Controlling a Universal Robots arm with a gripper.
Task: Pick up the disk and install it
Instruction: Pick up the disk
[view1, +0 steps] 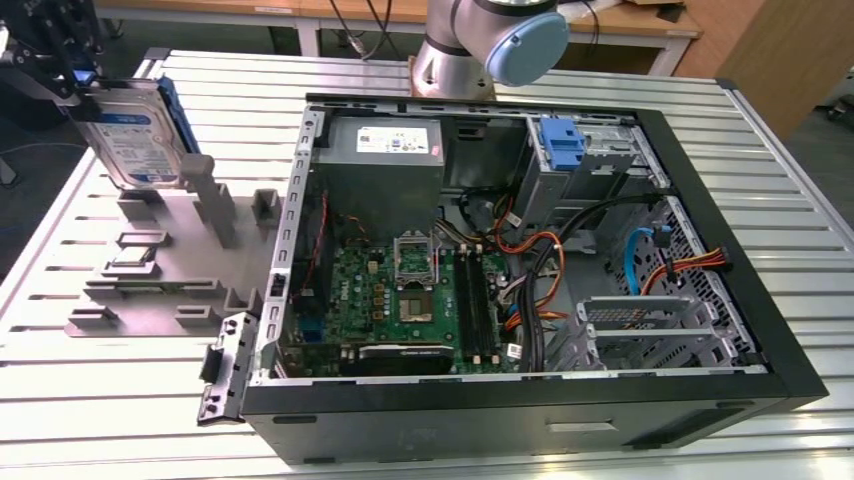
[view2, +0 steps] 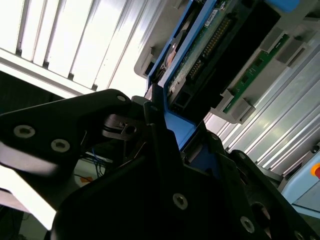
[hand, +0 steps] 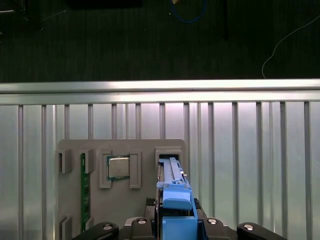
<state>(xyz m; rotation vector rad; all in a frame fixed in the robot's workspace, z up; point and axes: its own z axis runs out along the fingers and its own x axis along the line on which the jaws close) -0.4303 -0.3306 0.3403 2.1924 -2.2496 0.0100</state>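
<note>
The disk (view1: 134, 135) hangs upright over the grey fixture plate (view1: 180, 265) at the exterior view's left. It is a silver drive with a white-and-blue label in a blue carrier. My gripper (view1: 76, 78) is shut on its upper end and holds it clear of the plate. In the first wrist view the carrier's blue edge (hand: 174, 197) runs out from the gripper above an empty slot (hand: 167, 151) in the plate. The second wrist view shows a dark finger (view2: 162, 150) against the blue carrier (view2: 177, 127), with the disk's green circuit board (view2: 207, 42) beyond.
An open computer case (view1: 790, 372) lies to the exterior view's right, with a motherboard (view1: 400, 290), a grey power supply (view1: 384, 140) and a metal drive bay with a blue bracket (view1: 567, 150). The plate also carries a processor chip (hand: 119, 167) and a memory stick (hand: 83, 190). The arm's base (view1: 487, 45) stands behind the case.
</note>
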